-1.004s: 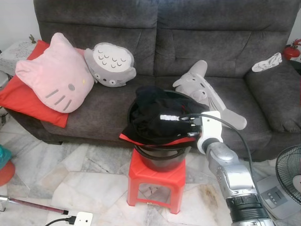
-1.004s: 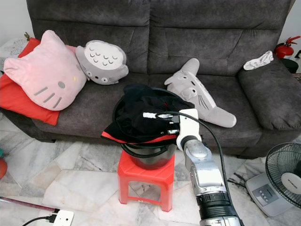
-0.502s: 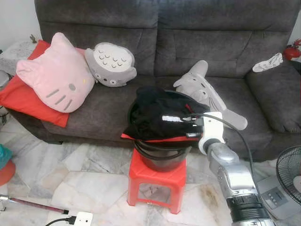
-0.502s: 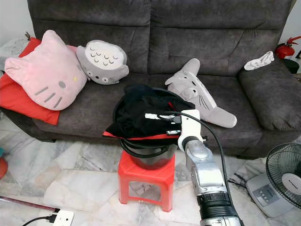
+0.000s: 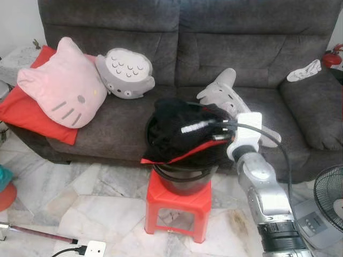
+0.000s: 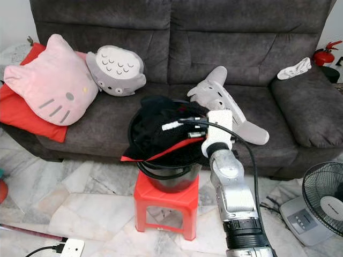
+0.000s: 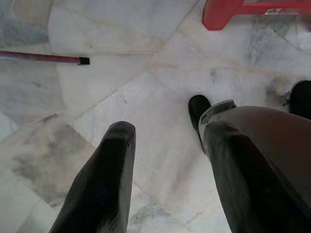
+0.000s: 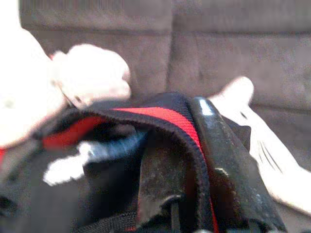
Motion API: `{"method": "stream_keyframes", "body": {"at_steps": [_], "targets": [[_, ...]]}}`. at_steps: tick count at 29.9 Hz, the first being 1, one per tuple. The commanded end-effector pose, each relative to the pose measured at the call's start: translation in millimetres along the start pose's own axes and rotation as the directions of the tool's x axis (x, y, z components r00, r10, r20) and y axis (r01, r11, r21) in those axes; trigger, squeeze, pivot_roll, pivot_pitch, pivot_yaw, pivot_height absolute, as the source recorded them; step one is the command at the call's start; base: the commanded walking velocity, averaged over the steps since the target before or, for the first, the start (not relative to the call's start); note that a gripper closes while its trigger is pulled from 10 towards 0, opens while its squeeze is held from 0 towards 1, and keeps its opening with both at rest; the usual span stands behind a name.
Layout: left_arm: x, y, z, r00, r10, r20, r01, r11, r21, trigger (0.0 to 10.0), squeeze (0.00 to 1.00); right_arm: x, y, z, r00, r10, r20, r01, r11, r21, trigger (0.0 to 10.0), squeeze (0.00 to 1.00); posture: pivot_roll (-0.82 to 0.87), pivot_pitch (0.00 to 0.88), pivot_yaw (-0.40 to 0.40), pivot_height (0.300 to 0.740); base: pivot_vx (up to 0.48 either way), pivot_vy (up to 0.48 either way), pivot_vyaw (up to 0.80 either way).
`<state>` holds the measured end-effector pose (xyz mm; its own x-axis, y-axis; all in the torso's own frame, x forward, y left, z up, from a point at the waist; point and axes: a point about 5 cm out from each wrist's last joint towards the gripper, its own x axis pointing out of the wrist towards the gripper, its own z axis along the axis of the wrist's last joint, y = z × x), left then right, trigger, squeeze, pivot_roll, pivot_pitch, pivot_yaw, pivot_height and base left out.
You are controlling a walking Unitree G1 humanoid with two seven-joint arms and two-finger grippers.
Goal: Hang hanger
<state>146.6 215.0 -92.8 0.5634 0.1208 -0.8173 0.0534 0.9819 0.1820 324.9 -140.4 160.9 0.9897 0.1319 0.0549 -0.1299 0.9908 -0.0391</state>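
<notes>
A black garment with a red hem [image 5: 179,131] is heaped over a black bucket [image 5: 185,174] standing on a red stool [image 5: 179,201] in front of the sofa. My right gripper [image 5: 214,131] reaches in from the right at the bucket's rim and is shut on the garment's edge. In the right wrist view the red-trimmed cloth [image 8: 160,116] is pinched between the black fingers [image 8: 228,160]. No hanger can be made out. My left gripper [image 7: 167,131] hangs open over the marble floor.
A dark grey sofa [image 5: 241,48] holds a pink cat cushion [image 5: 61,88], a grey owl plush [image 5: 126,72], a grey plush [image 5: 228,93] and a white cloth [image 5: 304,70]. A fan [image 5: 328,193] stands right. A stick [image 7: 43,57] lies on the floor.
My right gripper has risen and tilted up with the garment's edge, so the red hem now slants upward to the right. The left arm has not moved.
</notes>
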Motion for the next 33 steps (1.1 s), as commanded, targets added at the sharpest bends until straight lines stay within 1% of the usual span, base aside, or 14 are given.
{"method": "stream_keyframes", "body": {"at_steps": [1,7,15,17,19,20,22,24,25,27,28,29,31,33], "targets": [[-1.3,-1.6,-6,1.000,-0.007,-0.025,0.007,1.000,0.004,10.0,0.00,1.9,10.5,19,0.993,0.071,0.099,-0.071,0.997,-0.006,10.0,0.00,-0.05,0.062,0.004,0.740,0.000,0.000,0.00],[-1.2,-1.8,-6,1.000,-0.009,-0.026,0.009,1.000,0.003,10.0,0.00,-0.1,24.2,32,0.972,0.172,0.162,-0.172,0.985,-0.014,10.0,0.00,-0.05,0.062,0.004,0.740,0.000,0.000,0.00],[-1.0,-1.6,-6,1.000,-0.011,-0.028,0.011,1.000,0.002,10.0,0.00,-4.5,41.2,49,0.921,0.304,0.244,-0.305,0.952,-0.037,10.0,0.00,-0.05,0.060,0.005,0.740,0.000,0.000,0.00],[-1.1,-1.6,-6,1.000,-0.012,-0.029,0.012,1.000,0.002,10.0,0.00,-7.9,48.5,63,0.882,0.365,0.298,-0.367,0.929,-0.053,10.0,0.00,-0.06,0.059,0.005,0.740,0.000,0.000,0.00],[-1.1,-1.7,-6,0.999,-0.012,-0.030,0.012,1.000,0.002,10.0,0.00,-8.5,49.4,65,0.875,0.375,0.305,-0.377,0.925,-0.057,10.0,0.00,-0.06,0.059,0.005,0.740,0.000,0.000,0.00],[-1.1,-2.1,-6,0.999,-0.013,-0.031,0.013,1.000,0.002,10.0,0.00,-10.8,52.3,72,0.852,0.403,0.333,-0.412,0.910,-0.047,10.0,0.00,-0.06,0.059,0.006,0.740,0.000,0.000,0.00],[-1.1,-2.5,-6,0.999,-0.014,-0.031,0.015,1.000,0.002,10.0,0.00,-12.6,53.9,75,0.838,0.419,0.349,-0.439,0.898,-0.023,10.0,0.00,-0.06,0.060,0.005,0.740,0.000,0.000,0.00],[-1.1,-2.4,-7,0.999,-0.015,-0.032,0.015,1.000,0.000,10.0,0.00,-12.0,48.7,66,0.861,0.402,0.312,-0.415,0.909,-0.027,10.0,0.00,-0.06,0.060,0.005,0.740,0.000,0.000,0.00],[-1.1,-2.4,-7,0.999,-0.015,-0.032,0.015,1.000,0.000,10.0,0.00,-12.0,48.7,66,0.861,0.402,0.312,-0.415,0.909,-0.027,10.0,0.00,-0.06,0.060,0.005,0.740,0.000,0.000,0.00],[-1.2,-2.6,-7,0.999,-0.017,-0.033,0.017,1.000,-0.004,10.0,0.00,-9.5,33.0,42,0.923,0.314,0.223,-0.320,0.947,-0.007,10.0,0.00,-0.06,0.060,0.004,0.740,0.000,0.000,0.00],[-1.2,-2.6,-7,0.999,-0.017,-0.033,0.017,1.000,-0.004,10.0,0.00,-9.5,33.0,42,0.923,0.314,0.223,-0.320,0.947,-0.007,10.0,0.00,-0.06,0.060,0.004,0.740,0.000,0.000,0.00],[-1.2,-2.7,-7,0.999,-0.019,-0.031,0.019,1.000,-0.008,10.0,0.00,-10.7,25.8,29,0.944,0.276,0.180,-0.281,0.960,0.007,10.0,0.00,-0.06,0.062,0.005,0.740,0.000,0.000,0.00],[-1.3,-2.3,-7,0.999,-0.018,-0.026,0.018,1.000,-0.013,10.0,0.00,-13.8,22.2,20,0.953,0.260,0.156,-0.265,0.964,0.016,10.0,0.00,-0.05,0.064,0.007,0.740,0.000,0.000,0.00],[-1.2,-2.1,-6,1.000,-0.017,-0.026,0.017,1.000,-0.012,10.0,0.00,-14.4,22.5,21,0.954,0.257,0.156,-0.264,0.964,0.023,10.0,0.00,-0.05,0.065,0.007,0.740,0.000,0.000,0.00]]}}
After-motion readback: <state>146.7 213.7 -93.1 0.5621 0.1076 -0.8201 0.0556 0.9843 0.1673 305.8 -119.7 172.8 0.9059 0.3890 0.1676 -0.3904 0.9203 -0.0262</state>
